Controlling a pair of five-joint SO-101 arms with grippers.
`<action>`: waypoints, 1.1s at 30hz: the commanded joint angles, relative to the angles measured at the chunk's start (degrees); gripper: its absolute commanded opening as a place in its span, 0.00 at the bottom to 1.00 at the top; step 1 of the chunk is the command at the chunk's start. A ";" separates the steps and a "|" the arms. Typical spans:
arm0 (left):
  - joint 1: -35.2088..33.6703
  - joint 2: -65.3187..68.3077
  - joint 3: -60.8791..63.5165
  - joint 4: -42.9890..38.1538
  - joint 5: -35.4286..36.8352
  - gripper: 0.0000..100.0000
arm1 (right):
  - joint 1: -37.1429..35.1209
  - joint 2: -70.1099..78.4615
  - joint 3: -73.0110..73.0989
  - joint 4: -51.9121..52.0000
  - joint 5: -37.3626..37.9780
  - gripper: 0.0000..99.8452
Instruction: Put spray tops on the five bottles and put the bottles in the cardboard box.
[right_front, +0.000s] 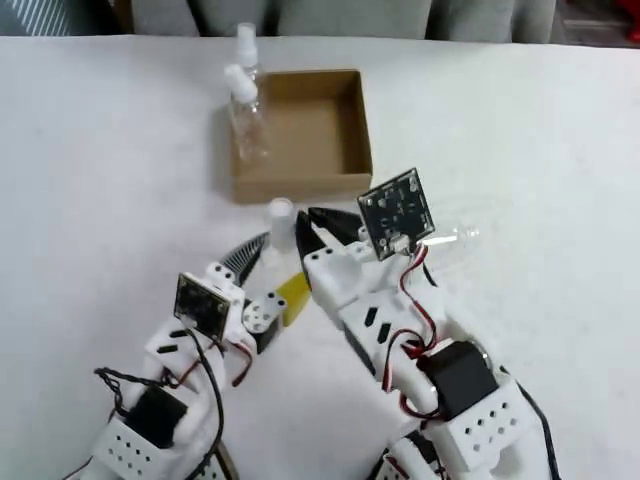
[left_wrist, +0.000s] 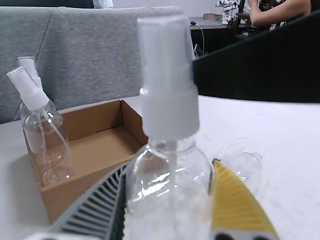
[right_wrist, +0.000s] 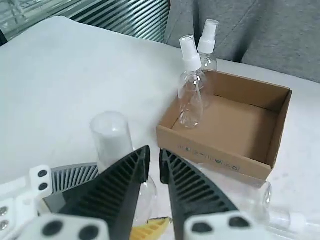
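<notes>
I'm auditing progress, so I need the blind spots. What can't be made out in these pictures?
Held bottle: base cut off by the edge in the left wrist view, sides covered by the left fingers.
Far bottle: base hidden by the near bottle and box wall in the right wrist view; in or behind the box is unclear.
Lying bottle: partly covered by the right wrist camera in the high view.

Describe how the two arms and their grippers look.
Both arms: white shells, black motors, red and black cables, square wrist camera boards. Left gripper: one ribbed grey finger, one yellow. Right gripper: ribbed black fingers.
</notes>
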 joint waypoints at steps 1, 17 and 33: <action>0.40 -0.92 -0.18 0.09 -0.62 0.02 | 3.38 -0.48 -0.26 0.31 0.44 0.02; -6.37 -0.84 -0.18 -7.21 -0.09 0.02 | 24.84 -0.48 22.07 -4.44 0.88 0.02; -15.78 -0.57 -6.33 -23.91 -0.09 0.02 | 25.19 -0.48 41.93 -29.76 0.44 0.02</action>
